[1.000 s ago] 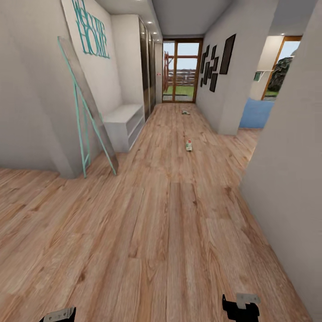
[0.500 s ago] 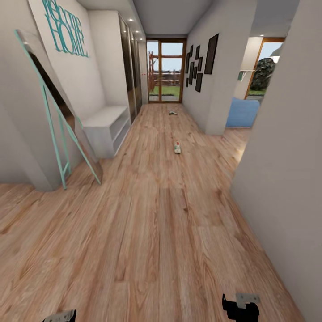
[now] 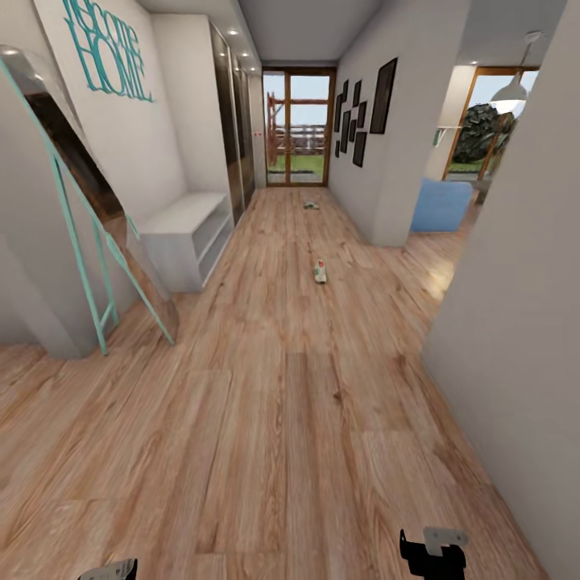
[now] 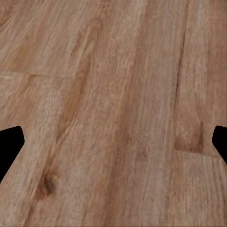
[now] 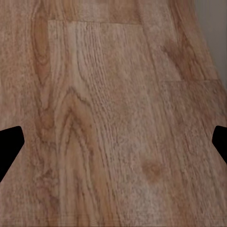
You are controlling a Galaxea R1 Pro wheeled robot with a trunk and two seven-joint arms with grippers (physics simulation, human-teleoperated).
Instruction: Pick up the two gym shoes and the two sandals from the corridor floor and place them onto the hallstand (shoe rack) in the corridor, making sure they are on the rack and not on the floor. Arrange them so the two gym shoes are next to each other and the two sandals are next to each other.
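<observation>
A tall mirror point(image 3: 89, 209) in a teal frame is leaning against the wall at the left, under teal lettering point(image 3: 109, 56) on the wall. Just past it the hallstand point(image 3: 184, 238) is standing against the same wall, a low pale-grey unit with open shelves facing the passage; I am seeing nothing on its top. A wardrobe with dark glossy doors point(image 3: 229, 121) is rising right behind it.

The corridor floor point(image 3: 274, 403) is running in light wood planks toward a glazed door point(image 3: 298, 129) at the far end. One gym shoe point(image 3: 320, 271) is lying on the planks about midway down, well apart from the hallstand, green and red showing on its white body. A second small item point(image 3: 311, 206) is lying farther on, near the door; it is too small to tell what it is.

Dark picture frames point(image 3: 366, 109) are hanging on the right wall, and a blue piece of furniture point(image 3: 441, 205) is showing through the opening beyond.

At the bottom edge, the left claw point(image 3: 109, 570) and the right claw point(image 3: 433, 556) are hanging low over bare planks. At each wrist both dark fingertips point(image 4: 8, 149) point(image 5: 8, 149) are sitting spread wide apart with only flooring between them, gripping nothing.
</observation>
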